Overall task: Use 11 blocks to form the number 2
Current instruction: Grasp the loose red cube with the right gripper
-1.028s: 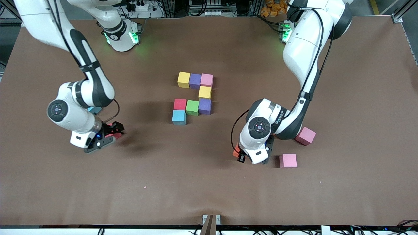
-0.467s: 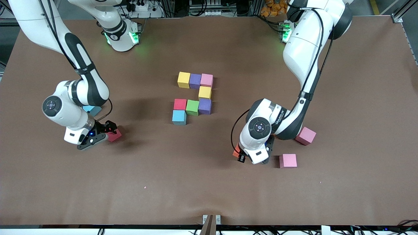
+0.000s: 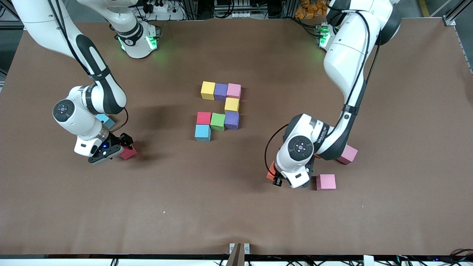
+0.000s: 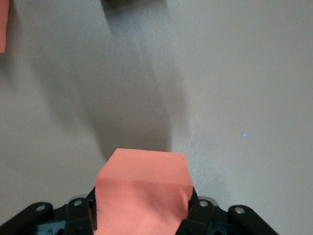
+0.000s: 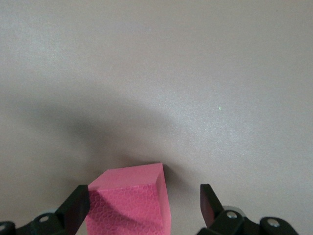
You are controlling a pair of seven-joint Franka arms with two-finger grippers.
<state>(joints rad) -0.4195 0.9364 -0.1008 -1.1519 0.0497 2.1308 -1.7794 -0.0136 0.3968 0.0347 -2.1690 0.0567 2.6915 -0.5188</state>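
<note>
Eight blocks lie in the unfinished number 2 (image 3: 221,107) at mid-table: yellow, purple and pink in a row, a yellow block (image 3: 231,105) below, then purple, green and red, and a light blue block (image 3: 203,132) nearest the camera. My left gripper (image 3: 275,178) (image 4: 142,218) is shut on an orange block (image 3: 271,171) (image 4: 143,188) low over the table. My right gripper (image 3: 120,147) (image 5: 144,200) stands open around a red block (image 3: 129,152) (image 5: 129,198) on the table, which leans against one finger.
Two loose pink blocks (image 3: 327,181) (image 3: 347,154) lie beside the left hand, toward the left arm's end. A light blue block (image 3: 106,120) sits partly hidden under the right forearm. A metal bracket (image 3: 239,248) stands at the table's edge nearest the camera.
The right hand drew back toward the right arm's end of the table, uncovering the red block, which stays put. The left hand shifted slightly with the orange block.
</note>
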